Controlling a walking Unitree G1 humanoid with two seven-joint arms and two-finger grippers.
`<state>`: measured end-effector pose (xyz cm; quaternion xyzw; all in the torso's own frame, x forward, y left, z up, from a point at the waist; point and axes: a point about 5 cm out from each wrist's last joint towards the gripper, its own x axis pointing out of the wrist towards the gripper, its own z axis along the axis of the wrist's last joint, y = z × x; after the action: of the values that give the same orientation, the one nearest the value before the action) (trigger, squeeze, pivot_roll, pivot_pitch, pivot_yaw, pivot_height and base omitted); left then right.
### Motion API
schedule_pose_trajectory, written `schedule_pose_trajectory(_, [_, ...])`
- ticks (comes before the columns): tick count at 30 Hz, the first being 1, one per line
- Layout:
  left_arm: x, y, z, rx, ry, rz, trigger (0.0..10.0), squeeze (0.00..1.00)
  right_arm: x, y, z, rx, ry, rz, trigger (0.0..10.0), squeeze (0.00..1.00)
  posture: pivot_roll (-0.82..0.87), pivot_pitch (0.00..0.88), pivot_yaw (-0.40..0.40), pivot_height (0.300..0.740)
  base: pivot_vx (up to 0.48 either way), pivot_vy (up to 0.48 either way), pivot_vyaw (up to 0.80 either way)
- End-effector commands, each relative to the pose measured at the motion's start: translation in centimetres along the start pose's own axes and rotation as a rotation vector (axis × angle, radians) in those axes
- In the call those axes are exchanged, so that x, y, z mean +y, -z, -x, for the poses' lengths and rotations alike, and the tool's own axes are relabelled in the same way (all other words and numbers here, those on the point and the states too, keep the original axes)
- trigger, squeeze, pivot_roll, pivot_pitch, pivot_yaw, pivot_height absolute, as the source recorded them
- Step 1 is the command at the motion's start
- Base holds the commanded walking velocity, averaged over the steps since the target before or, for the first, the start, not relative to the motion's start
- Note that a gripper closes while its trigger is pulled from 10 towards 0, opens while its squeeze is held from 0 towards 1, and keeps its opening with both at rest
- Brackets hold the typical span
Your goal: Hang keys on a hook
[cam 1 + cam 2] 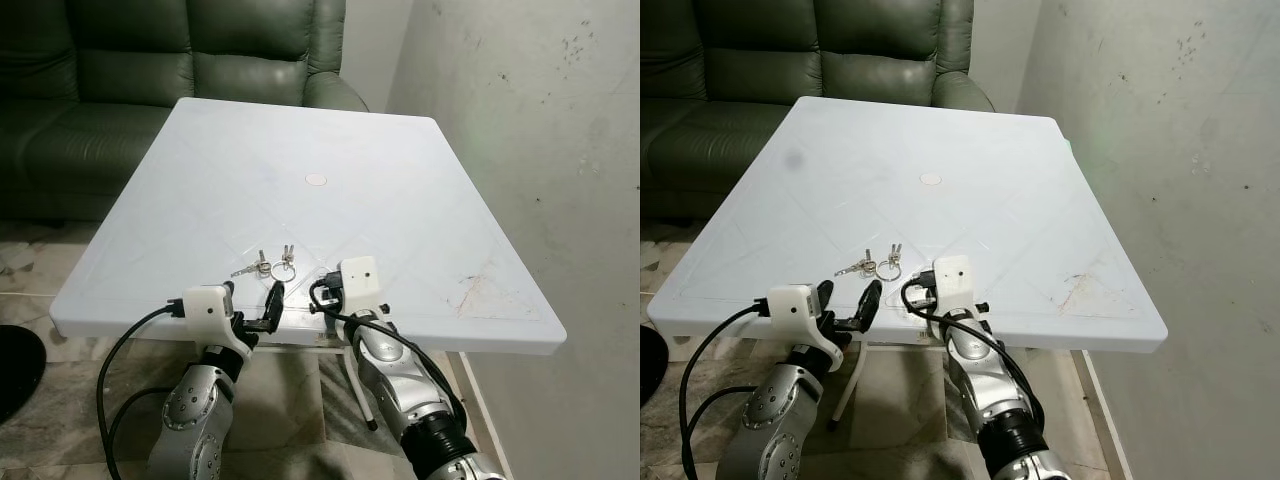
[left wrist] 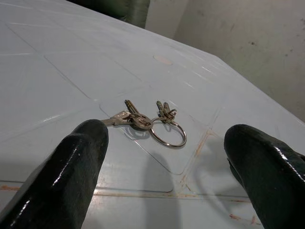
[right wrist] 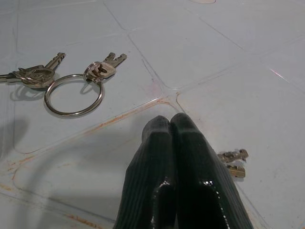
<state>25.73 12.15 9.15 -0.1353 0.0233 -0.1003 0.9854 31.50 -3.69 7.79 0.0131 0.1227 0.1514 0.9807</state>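
The keys [image 1: 272,264] lie flat near the table's [image 1: 450,190] near edge. The left hand [image 2: 162,157] is wide open and empty; the right hand [image 3: 180,125] is pressed shut, empty. A grab could slip or push them off.

right gripper [image 3: 170,125] fingers pressed together over the white table [image 3: 238,71], key ring [image 3: 74,93] nearby, small keys [image 3: 233,162] just beside the fingers.
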Motion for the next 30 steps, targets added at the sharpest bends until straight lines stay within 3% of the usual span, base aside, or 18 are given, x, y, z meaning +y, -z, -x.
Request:
schedule_pose_trajectory(1, [-0.5, -0.3, -0.3, -0.007, 0.007, 0.004, 10.0, 0.00, 2.0, -0.6, -0.2, -0.011, -0.038, -0.048, 0.0, 0.00, 0.07, 0.013, -0.107, 0.740, 0.000, 0.000, 0.00])
schedule_pose_trajectory(10, [-0.5, -0.3, -0.3, -0.006, 0.009, 0.001, 10.0, 0.00, 1.6, -1.5, -0.3, -0.076, -0.029, -0.086, 0.3, 0.00, 0.07, 0.008, -0.105, 0.740, 0.000, 0.000, 0.00])
schedule_pose_trajectory(11, [-0.5, -0.3, -0.4, -0.006, 0.008, 0.000, 10.0, 0.00, 1.5, -2.2, -0.2, -0.140, -0.056, -0.107, 4.0, 0.00, 0.07, 0.008, -0.105, 0.740, 0.000, 0.000, 0.00])
schedule_pose_trajectory(13, [-0.5, -0.4, -0.5, -0.007, 0.006, -0.001, 10.0, 0.00, 0.9, -3.5, 0.3, -0.265, -0.097, -0.149, 10.0, 0.00, 0.07, 0.001, -0.103, 0.740, 0.000, 0.000, 0.00])
schedule_pose_trajectory(14, [-0.4, -0.5, -0.6, -0.013, 0.005, -0.002, 10.0, 0.00, 0.7, -4.8, 0.9, -0.387, -0.161, -0.124, 10.0, 0.00, 0.07, 0.000, -0.103, 0.740, 0.000, 0.000, 0.00])
schedule_pose_trajectory(16, [-0.4, -0.6, -0.8, -0.020, 0.003, -0.001, 10.0, 0.00, 0.3, -5.7, 1.2, -0.455, -0.181, -0.096, 10.0, 0.00, 0.07, 0.000, -0.103, 0.740, 0.000, 0.000, 0.00])
schedule_pose_trajectory(17, [-0.3, -0.9, -1.0, -0.031, 0.002, -0.002, 10.0, 0.00, -0.5, -6.5, 1.3, -0.486, -0.176, -0.127, 10.0, 0.00, 0.07, 0.000, -0.103, 0.740, 0.000, 0.000, 0.00])
schedule_pose_trajectory(20, [-0.2, -1.2, -1.3, -0.046, -0.001, 0.001, 10.0, 0.00, -1.5, -7.6, 1.5, -0.536, -0.184, -0.138, 10.0, 0.00, 0.07, 0.000, -0.103, 0.740, 0.000, 0.000, 0.00])
schedule_pose_trajectory(23, [0.3, -2.8, -2.2, -0.106, 0.007, -0.020, 10.0, 0.00, -4.6, -9.4, 1.9, -0.621, -0.111, -0.116, 10.0, 0.00, 0.07, 0.000, -0.102, 0.740, 0.000, 0.000, 0.00])
schedule_pose_trajectory(27, [0.7, -3.7, -2.5, -0.134, 0.012, -0.026, 10.0, 0.00, -5.7, -9.9, 2.3, -0.657, -0.102, -0.110, 10.0, 0.00, 0.07, 0.000, -0.100, 0.740, 0.000, 0.000, 0.00])
schedule_pose_trajectory(30, [1.9, -5.4, -3.3, -0.173, 0.009, -0.063, 10.0, 0.00, -8.3, -10.2, 3.1, -0.676, -0.027, -0.085, 10.0, 0.00, 0.06, 0.000, -0.095, 0.740, 0.000, 0.000, 0.00])
